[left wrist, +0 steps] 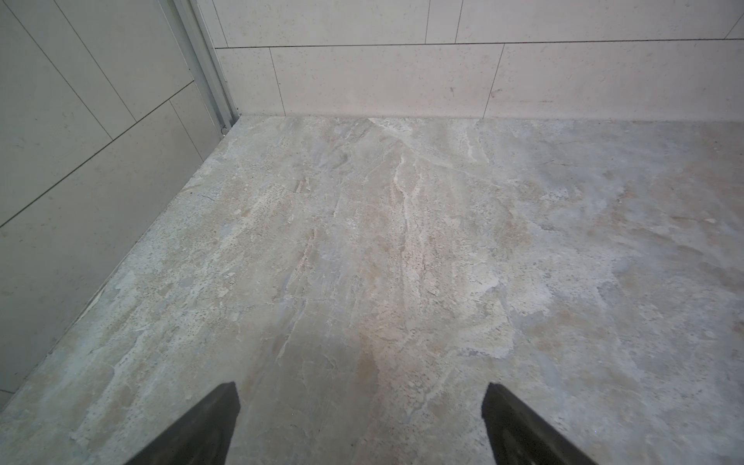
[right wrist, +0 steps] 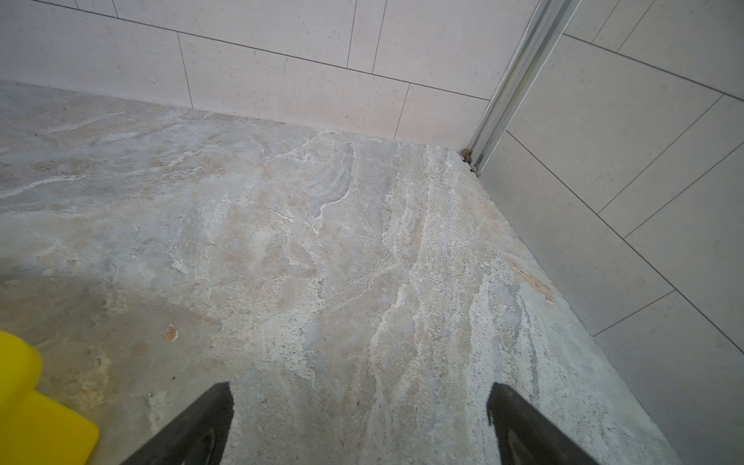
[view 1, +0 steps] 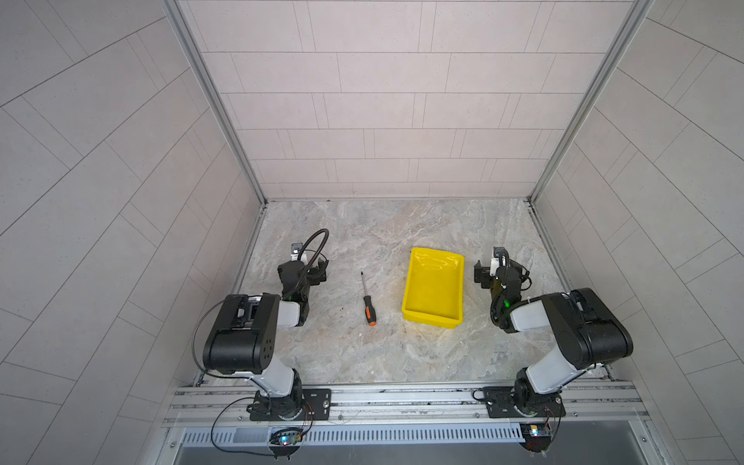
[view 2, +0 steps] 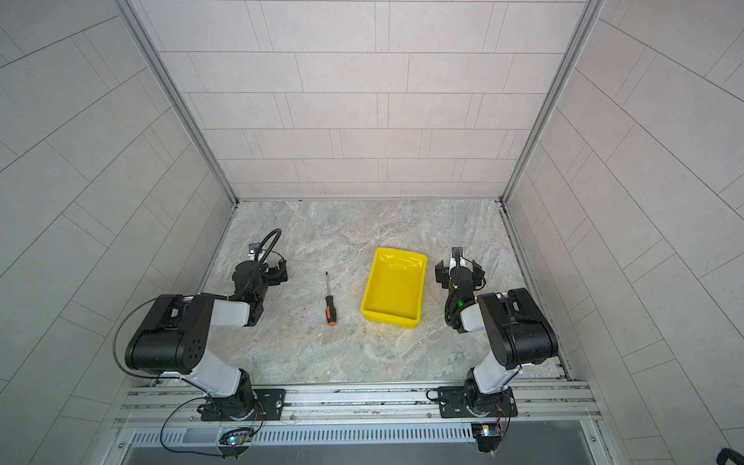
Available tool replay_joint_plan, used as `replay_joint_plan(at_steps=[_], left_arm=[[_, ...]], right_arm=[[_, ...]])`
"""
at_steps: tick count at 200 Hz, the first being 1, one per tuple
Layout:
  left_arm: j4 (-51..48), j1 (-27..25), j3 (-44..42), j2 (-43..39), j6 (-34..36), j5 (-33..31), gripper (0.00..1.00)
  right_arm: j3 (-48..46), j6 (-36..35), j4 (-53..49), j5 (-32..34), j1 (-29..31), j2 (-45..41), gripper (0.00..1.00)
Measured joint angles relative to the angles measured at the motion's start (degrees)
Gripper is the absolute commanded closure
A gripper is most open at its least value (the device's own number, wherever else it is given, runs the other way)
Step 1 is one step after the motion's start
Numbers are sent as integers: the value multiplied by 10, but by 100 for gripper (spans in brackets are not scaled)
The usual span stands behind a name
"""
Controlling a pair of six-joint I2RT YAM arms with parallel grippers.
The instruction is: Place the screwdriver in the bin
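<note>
Closest to us, the left end effector (left wrist: 360, 388) and right end effector (right wrist: 360, 388) stand spread apart and empty, parked clear, we judge, for the approach. Centre frame, the slim black-and-orange screwdriver (view 1: 368, 300) lies on the grey marbled surface (view 1: 354, 354), left of and apart from the shallow yellow plastic bin (view 1: 430, 318).

Inspection noted a slim screwdriver with black-and-orange handle and thin silver shaft (view 1: 367, 300) (view 2: 329, 300) lying flat on the grey marbled stone tabletop (view 1: 362, 354), near its middle. The handle pointed toward the aluminium front rail (view 1: 402, 396) and the tip toward the pale tiled back wall (view 1: 382, 120). A shallow rectangular yellow plastic bin (view 1: 432, 320) (view 2: 388, 319) stood just to its right, apart from it, with its long side running front to back. The left gripper (left wrist: 359, 388) sat left of the screwdriver, well apart. The right gripper (right wrist: 360, 386) sat beside the bin's rear right corner.
</note>
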Motion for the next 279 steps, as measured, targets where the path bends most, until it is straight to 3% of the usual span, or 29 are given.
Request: replay_joint_plan(at_steps=[92,122,147,178,211,234,279], left_arm=[[16,2,-44,-31,2,34,0],[-188,2,12,-200,-33,65,0],[-340,2,103,-337,-115,113,0],[-418,1,53,-450,-197,200,0],[-559,-1,4,-445,-227,215,0],[-593,-1,7,-434,-237,207,0],[-645,-1,36,-350,-254,184,0]], right_arm=[[-15,-6,29,7,10,0,1],[-45,-10,65,17,18,-1,1],[-55,-10,84,30,18,-2,1],[-62,-10,112,35,19,-4,1],[-102,-14,167,43,26,-12,1],[-125,-23,186,60,44,-31,1],[-132,-38,133,129,111,-167,1]])
